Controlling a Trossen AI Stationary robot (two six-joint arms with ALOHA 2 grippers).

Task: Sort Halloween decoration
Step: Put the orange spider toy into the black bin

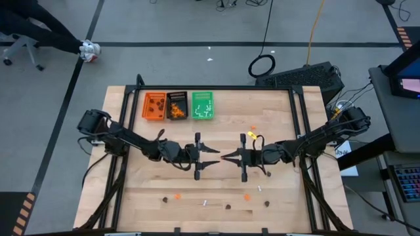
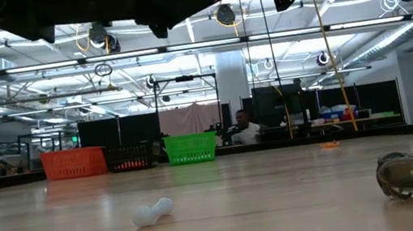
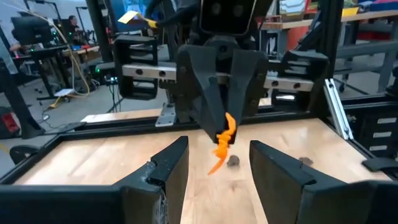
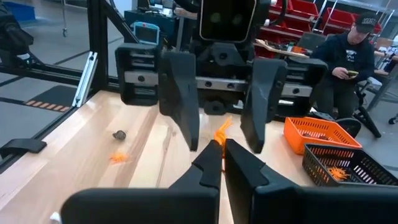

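Orange trinket [image 3: 224,142] pinched at the tips of the right gripper [image 3: 221,121], hanging down from them clear of the table [image 1: 275,111]. Right gripper clenched on it, fingers pressed together, at mid-table and pointing straight at the left gripper [image 1: 216,157].

Left gripper released, fingers [image 3: 168,171] part open, nose to nose with the right one. Held trinket just in front of the gap between those part-open fingers, not touched by either.

Small dark blob [image 3: 233,161] on the wood below and just past the held piece, on the right gripper's side.

More loose decoration scattered well apart from both grippers, toward the table edge opposite the trays: orange blob [image 1: 247,196], second orange blob [image 1: 177,195], brown blob [image 1: 228,206], another brown blob [image 1: 268,203], white stick [image 1: 205,202], and a second white stick [image 1: 259,188] nearer the right gripper.

Orange tray [image 1: 154,106], black tray [image 1: 177,105] and green tray [image 1: 203,105] side by side, beyond the left gripper at the far edge. Small pieces inside all three.

Person [image 4: 348,56] seated in the room past the trays.
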